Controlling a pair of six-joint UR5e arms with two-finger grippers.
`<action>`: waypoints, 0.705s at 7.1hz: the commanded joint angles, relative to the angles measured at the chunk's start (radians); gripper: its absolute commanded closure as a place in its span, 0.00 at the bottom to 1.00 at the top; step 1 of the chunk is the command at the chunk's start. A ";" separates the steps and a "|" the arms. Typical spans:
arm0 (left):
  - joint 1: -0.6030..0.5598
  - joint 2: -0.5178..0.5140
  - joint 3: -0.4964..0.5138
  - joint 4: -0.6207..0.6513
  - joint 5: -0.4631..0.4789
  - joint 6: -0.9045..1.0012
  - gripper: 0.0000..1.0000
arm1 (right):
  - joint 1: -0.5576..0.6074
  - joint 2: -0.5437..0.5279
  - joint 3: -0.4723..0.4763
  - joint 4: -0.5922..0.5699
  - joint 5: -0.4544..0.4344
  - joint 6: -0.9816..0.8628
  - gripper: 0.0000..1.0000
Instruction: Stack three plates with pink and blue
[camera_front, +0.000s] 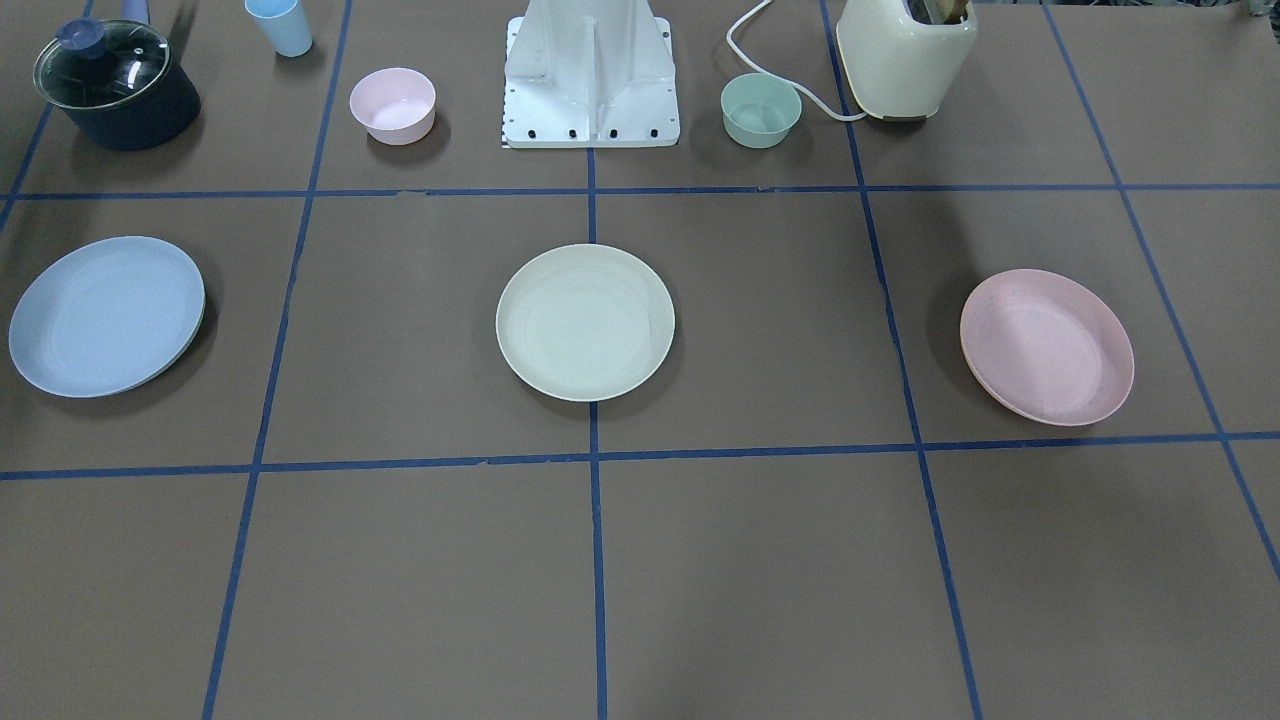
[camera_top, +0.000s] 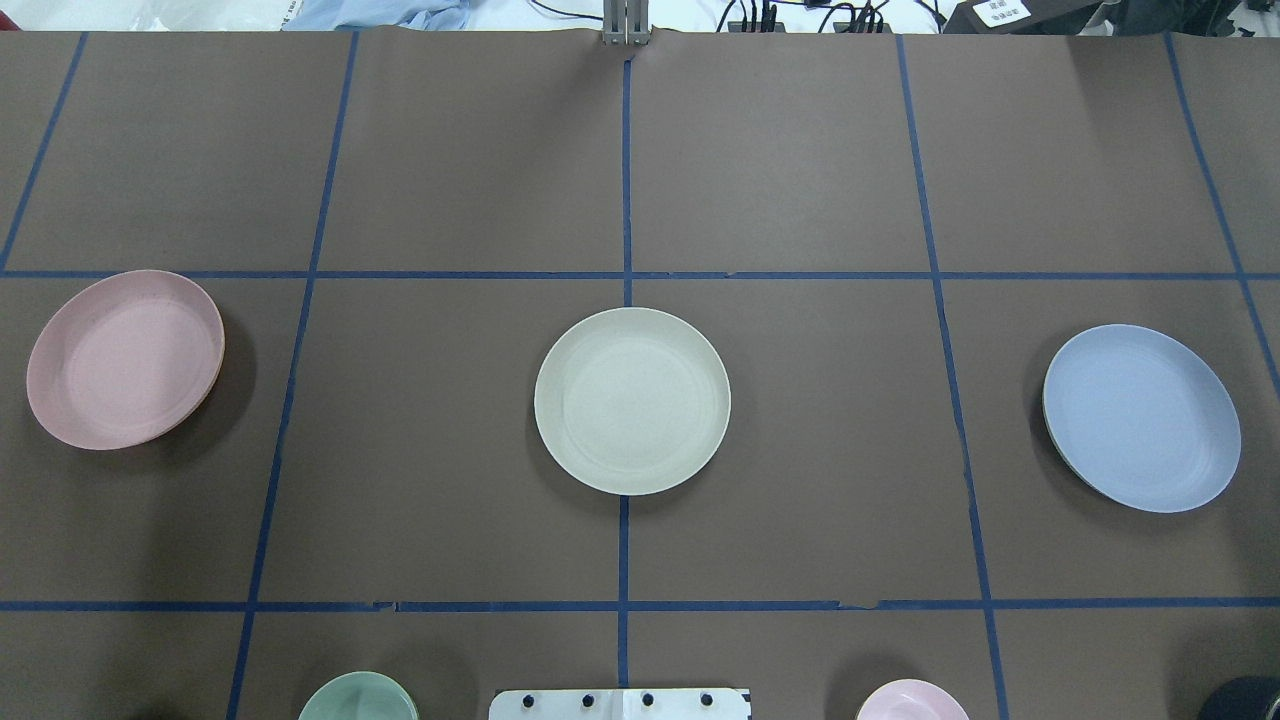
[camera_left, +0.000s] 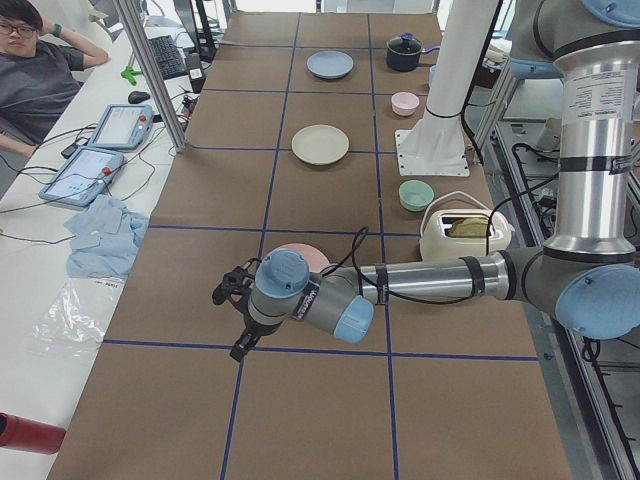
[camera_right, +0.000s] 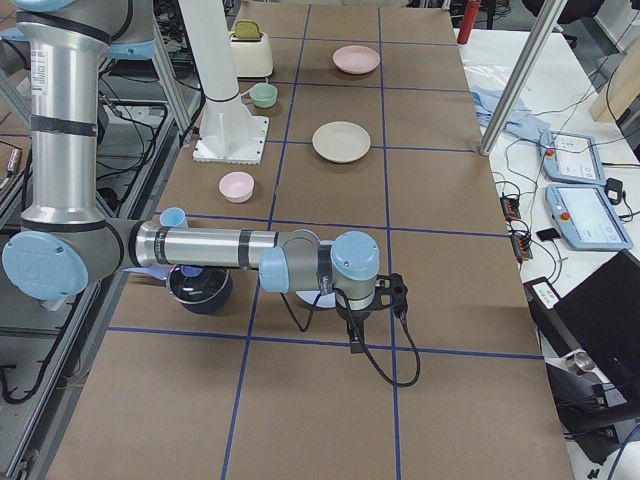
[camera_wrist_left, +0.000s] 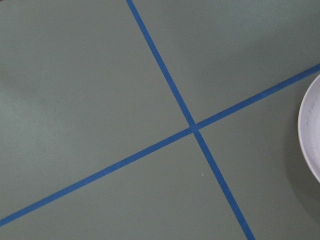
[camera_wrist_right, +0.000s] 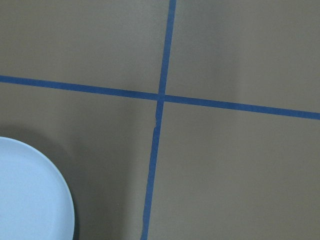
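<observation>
Three plates lie apart in a row on the brown table. The pink plate (camera_top: 125, 358) is on my left, the cream plate (camera_top: 632, 400) in the middle, and the blue plate (camera_top: 1141, 417) on my right. My left gripper (camera_left: 232, 320) shows only in the exterior left view, hanging over the table just past the pink plate (camera_left: 305, 252). My right gripper (camera_right: 372, 318) shows only in the exterior right view, beside the blue plate (camera_right: 310, 296). Both are open. The left wrist view shows a plate's edge (camera_wrist_left: 311, 135); the right wrist view shows the blue plate's edge (camera_wrist_right: 30, 195).
Along my side of the table stand a lidded dark pot (camera_front: 115, 85), a light blue cup (camera_front: 280, 25), a pink bowl (camera_front: 393, 105), the white robot base (camera_front: 590, 75), a green bowl (camera_front: 761, 110) and a cream toaster (camera_front: 905, 55). An operator (camera_left: 35, 75) sits beyond the table's far edge.
</observation>
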 joint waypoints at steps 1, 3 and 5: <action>0.015 -0.082 0.003 -0.136 0.003 0.002 0.00 | 0.000 0.006 0.018 0.008 0.000 -0.001 0.00; 0.052 -0.089 0.000 -0.235 -0.008 -0.057 0.00 | -0.002 0.005 0.026 0.060 -0.004 0.005 0.00; 0.218 -0.029 0.056 -0.380 0.003 -0.241 0.00 | -0.002 0.002 0.027 0.073 -0.005 0.005 0.00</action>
